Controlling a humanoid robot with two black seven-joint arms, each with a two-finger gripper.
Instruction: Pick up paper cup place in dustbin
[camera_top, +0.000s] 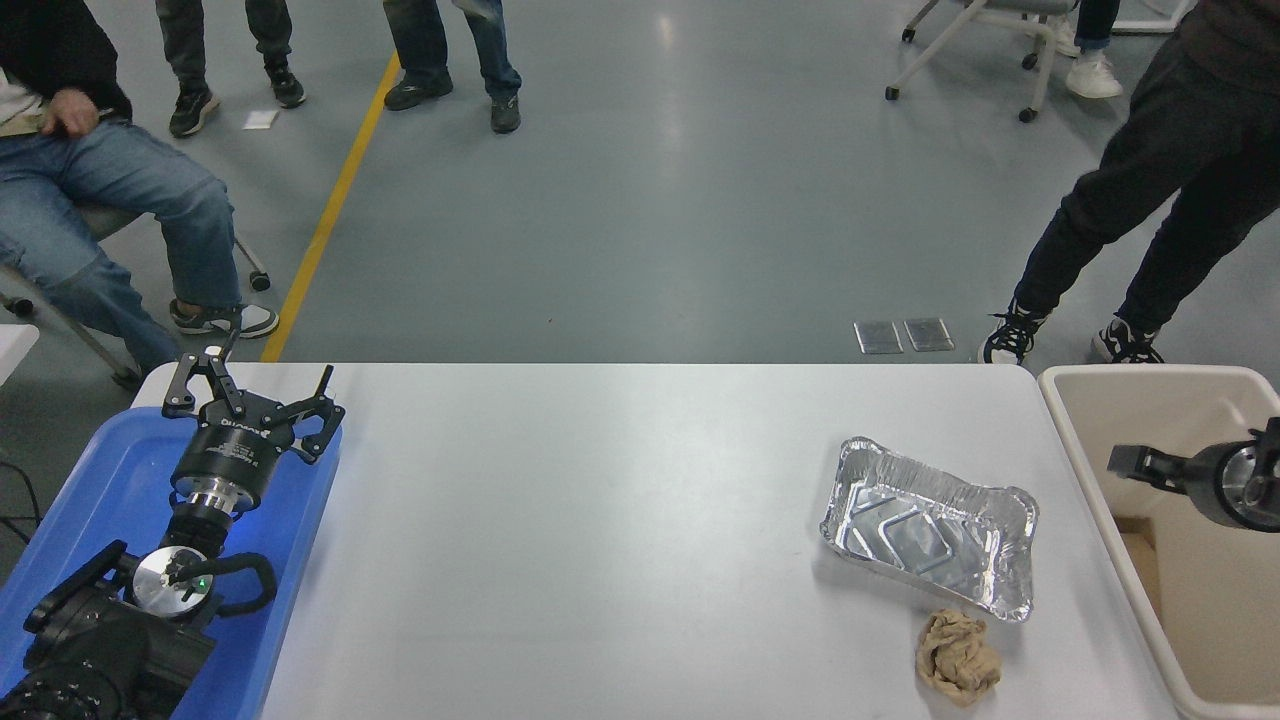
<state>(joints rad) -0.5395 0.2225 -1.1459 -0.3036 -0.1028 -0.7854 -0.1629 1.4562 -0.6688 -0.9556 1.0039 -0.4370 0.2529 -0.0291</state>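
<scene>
The beige dustbin stands at the table's right end, cut off by the picture's edge. The paper cup does not show; what I see of the bin's inside is bare apart from a brown patch on its floor. My right gripper comes in from the right edge and hovers over the bin. It is open and empty, with one finger reaching left. My left gripper is parked open over the blue tray at the lower left.
A crinkled silver foil tray lies on the table just left of the bin, with a crumpled brown paper ball in front of it. People sit and stand on the floor beyond the table's far edge.
</scene>
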